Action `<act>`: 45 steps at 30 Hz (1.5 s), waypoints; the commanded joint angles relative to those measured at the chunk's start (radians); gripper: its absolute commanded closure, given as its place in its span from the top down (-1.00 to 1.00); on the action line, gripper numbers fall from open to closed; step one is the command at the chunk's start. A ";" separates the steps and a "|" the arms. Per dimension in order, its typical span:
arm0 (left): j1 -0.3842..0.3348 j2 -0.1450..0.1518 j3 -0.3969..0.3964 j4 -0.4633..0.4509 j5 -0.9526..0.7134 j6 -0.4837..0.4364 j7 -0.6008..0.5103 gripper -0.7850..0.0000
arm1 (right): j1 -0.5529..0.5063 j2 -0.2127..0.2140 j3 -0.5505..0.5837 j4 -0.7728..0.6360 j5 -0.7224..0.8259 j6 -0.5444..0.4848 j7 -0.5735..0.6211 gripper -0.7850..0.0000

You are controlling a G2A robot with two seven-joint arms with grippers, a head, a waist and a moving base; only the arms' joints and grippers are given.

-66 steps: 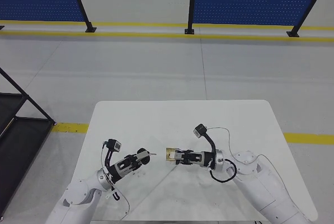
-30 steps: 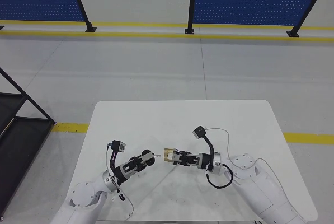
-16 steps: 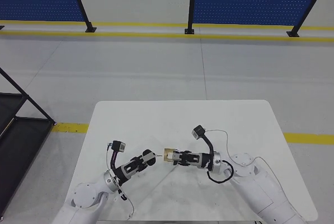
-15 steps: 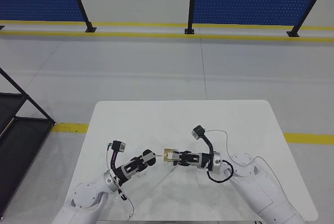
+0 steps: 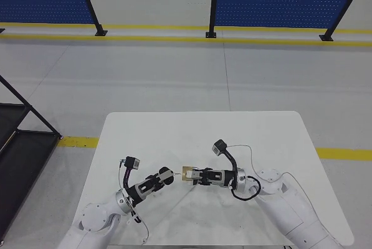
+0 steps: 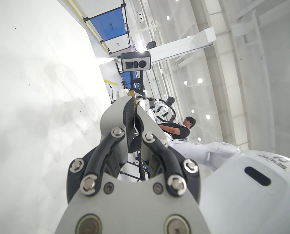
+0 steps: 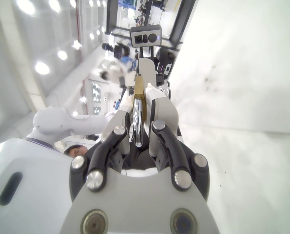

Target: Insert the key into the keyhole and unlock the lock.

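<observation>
1. Closing in since the earlier top views, both arms have drawn together, and the gap between the key and the lock has shrunk to a sliver.
2. The brass lock hangs above the near middle of the table. The right gripper is clamped on it, with the shackle back between the fingers and the body jutting toward the key.
3. The left gripper is pinched tight on the key, whose tip points at the lock. I cannot tell whether the tip already touches the keyhole.
4. The step in hand looks like lining up and inserting; the turn seems not yet done.
5. The next move likely calls for a fine line-up of key and keyhole, then a straight push and a twist, with the right gripper holding the lock firm.
</observation>
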 commanded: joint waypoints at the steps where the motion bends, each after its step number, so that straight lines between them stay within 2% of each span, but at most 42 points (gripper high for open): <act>1: 0.000 0.001 0.001 0.000 0.000 -0.001 0.001 -1.00 | 0.002 -0.001 -0.001 0.001 -0.001 0.000 0.003 -1.00; 45: -0.014 0.018 0.027 0.013 -0.007 -0.001 0.029 -1.00 | 0.004 -0.014 0.000 0.012 -0.003 -0.002 0.015 -1.00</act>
